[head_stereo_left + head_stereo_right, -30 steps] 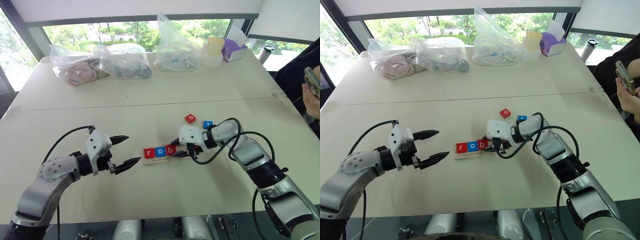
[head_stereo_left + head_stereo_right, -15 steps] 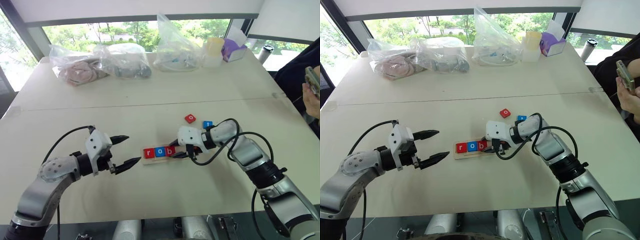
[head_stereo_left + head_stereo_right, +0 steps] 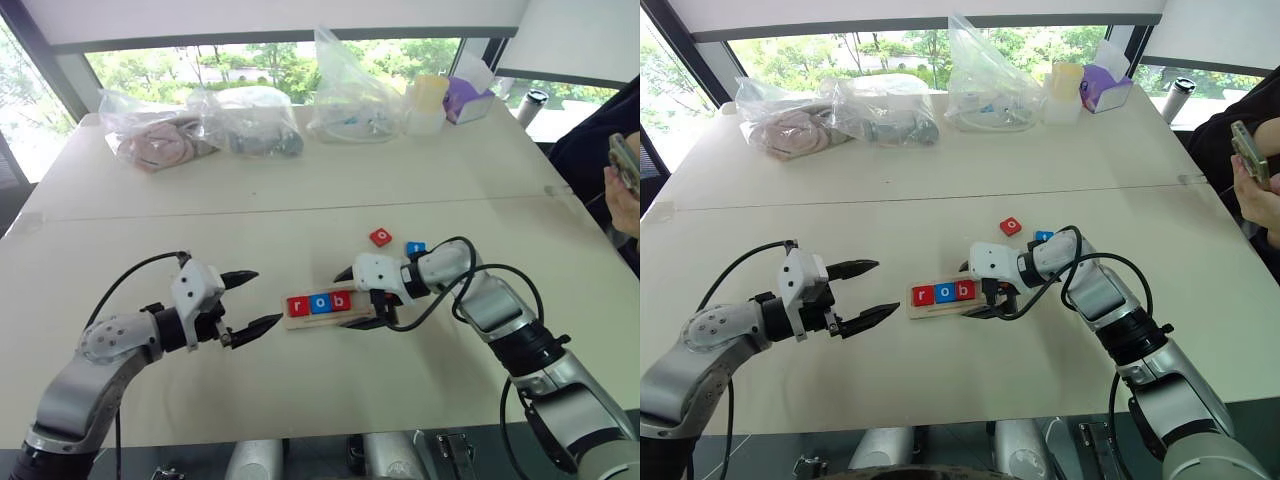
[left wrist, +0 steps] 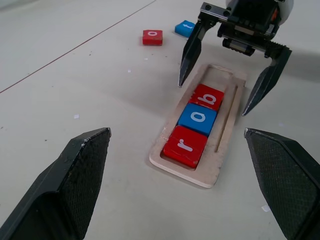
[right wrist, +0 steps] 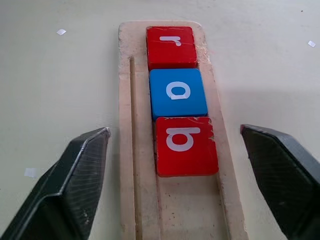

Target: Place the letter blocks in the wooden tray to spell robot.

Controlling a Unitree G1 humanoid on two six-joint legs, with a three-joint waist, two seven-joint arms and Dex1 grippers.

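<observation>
Right wrist view shows the right gripper (image 5: 177, 185) spread wide astride the wooden tray (image 5: 134, 125), where r, o, b tiles (image 5: 177, 92) sit just ahead of it, leaving the empty part of the tray between the fingers.

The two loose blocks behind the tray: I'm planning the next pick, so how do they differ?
The red o block is red with a white o; the blue t block is blue with a white t. In the head views, the red o block lies farther from the wooden tray than the blue t block. Both lie flat on the table, outside the tray.
</observation>
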